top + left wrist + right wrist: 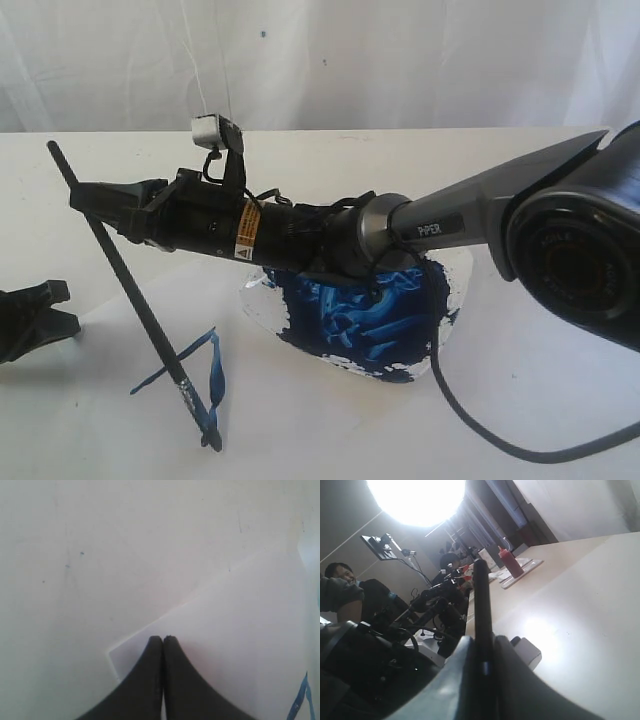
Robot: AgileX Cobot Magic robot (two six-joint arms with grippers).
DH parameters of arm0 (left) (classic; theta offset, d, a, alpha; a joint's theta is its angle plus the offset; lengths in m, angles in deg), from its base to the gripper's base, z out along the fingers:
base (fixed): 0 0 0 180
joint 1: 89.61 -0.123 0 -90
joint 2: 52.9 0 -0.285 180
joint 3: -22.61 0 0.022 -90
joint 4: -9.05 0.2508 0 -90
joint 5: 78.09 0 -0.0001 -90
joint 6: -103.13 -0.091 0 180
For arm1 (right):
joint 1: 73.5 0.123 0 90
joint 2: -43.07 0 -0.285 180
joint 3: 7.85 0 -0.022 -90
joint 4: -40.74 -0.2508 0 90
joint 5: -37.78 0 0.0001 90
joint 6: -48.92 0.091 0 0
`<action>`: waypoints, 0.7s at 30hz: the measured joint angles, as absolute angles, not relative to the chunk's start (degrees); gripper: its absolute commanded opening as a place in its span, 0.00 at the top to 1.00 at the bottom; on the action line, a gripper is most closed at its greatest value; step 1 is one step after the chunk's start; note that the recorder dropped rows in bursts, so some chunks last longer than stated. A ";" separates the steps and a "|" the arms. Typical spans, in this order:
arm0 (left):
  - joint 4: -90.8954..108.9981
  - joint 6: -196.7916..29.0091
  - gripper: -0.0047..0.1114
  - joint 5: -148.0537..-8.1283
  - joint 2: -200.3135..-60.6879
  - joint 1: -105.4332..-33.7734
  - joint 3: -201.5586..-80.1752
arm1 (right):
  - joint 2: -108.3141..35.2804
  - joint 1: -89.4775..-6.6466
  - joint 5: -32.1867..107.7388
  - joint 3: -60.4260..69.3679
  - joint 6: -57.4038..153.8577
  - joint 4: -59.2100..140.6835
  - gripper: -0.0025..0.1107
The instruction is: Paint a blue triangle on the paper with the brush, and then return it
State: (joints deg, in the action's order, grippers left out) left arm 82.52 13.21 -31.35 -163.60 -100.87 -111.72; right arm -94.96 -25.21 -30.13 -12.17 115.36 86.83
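My right gripper (86, 199) reaches across to the left and is shut on the brush (130, 285), a thin black stick that leans steeply. Its blue-stained tip (211, 438) touches the paper (110, 420). Thin blue strokes of the triangle (213, 368) lie just beside the tip. In the right wrist view the brush handle (481, 595) rises between the closed fingers of the right gripper (483, 641). My left gripper (163, 639) is shut and empty over a corner of the paper (240, 630). It sits at the left edge (30, 315).
A clear plate (455, 275) smeared with dark-blue paint lies under the right arm, right of the strokes. A black cable (470, 420) loops over the table in front of the plate. A blue stroke (301, 700) shows at the left wrist view's edge.
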 measured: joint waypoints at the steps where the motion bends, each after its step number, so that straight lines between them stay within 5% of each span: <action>1: 82.52 13.21 0.96 -31.35 -163.60 -100.87 -111.72 | -95.12 -25.21 -30.12 -12.17 115.19 86.69 0.98; 21: 82.52 13.21 0.96 -31.35 -163.60 -100.87 -111.72 | -96.29 -25.21 -29.64 -14.98 113.85 84.47 0.98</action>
